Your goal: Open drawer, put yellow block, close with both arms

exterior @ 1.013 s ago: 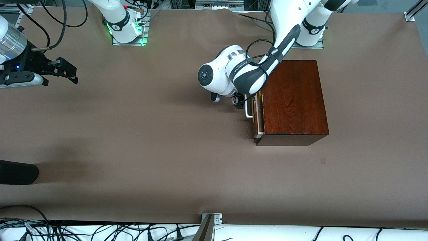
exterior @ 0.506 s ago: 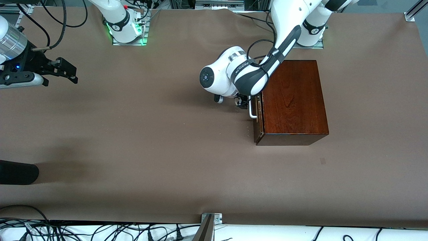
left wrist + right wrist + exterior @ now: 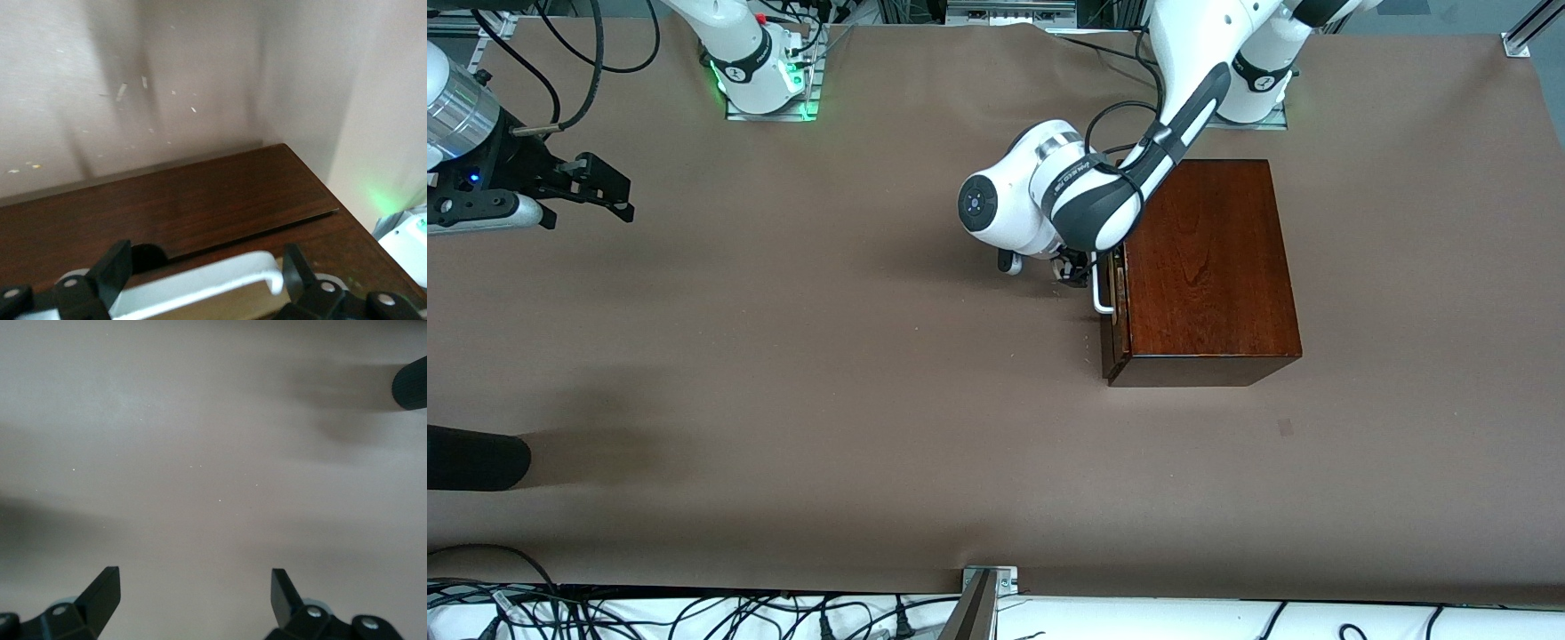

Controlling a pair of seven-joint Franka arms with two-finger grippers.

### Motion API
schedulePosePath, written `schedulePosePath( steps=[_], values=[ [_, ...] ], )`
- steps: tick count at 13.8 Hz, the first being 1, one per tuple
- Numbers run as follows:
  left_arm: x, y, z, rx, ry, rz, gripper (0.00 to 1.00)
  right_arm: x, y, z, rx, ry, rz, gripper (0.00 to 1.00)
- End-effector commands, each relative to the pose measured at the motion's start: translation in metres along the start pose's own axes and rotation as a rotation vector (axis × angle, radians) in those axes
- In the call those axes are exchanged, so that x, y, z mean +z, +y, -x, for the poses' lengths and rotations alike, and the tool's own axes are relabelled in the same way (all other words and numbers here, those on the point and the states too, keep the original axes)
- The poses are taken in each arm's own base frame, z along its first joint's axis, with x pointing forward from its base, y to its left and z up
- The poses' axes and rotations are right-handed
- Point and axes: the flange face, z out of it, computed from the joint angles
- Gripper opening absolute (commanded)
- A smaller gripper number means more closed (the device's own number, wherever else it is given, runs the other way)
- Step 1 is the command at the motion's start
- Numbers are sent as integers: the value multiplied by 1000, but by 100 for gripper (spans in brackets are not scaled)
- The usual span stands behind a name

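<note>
Now that the drawer [image 3: 1112, 302] has slid shut into the box [image 3: 1200, 267] at frame centre-right, left claw [image 3: 200, 283] straddles the handle [image 3: 1100, 298] open-fingered; right claw [image 3: 193, 603] waits open, upper left. Yellow block unseen, presumably inside.

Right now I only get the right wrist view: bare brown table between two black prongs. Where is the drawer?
Observer: In the front view the box sits toward the left arm's end of the table. Its drawer looks shut or nearly so.
Operator: Is anything touching it?
Observer: The left gripper is at the handle, its jaws open with the white bar between them.
Operator: And where is my camera?
Observer: On the right arm. The right gripper waits, jaws open, over bare table at the right arm's end, well away from the box.
</note>
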Motion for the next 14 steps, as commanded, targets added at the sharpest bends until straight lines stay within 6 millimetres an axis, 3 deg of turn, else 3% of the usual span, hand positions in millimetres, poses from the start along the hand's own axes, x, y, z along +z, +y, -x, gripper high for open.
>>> schedulePosePath(
  steps=[1, 5, 9, 11, 14],
  values=[
    [-73, 8, 50, -94, 162, -15, 100, -5, 0, -1, 10, 1, -3, 100],
    [-138, -3, 144, -326, 348, -24, 100, -5, 1, -1, 12, 1, -3, 100],
    [-164, -16, 265, -506, 426, -75, 100, -4, 1, -2, 12, 0, -3, 100],
    [-157, -20, 322, -668, 435, -63, 100, -4, 1, -2, 12, 0, -3, 100],
    [-135, -17, 378, -998, 474, 38, 100, -4, 1, -2, 12, 0, -3, 100]
  ],
)
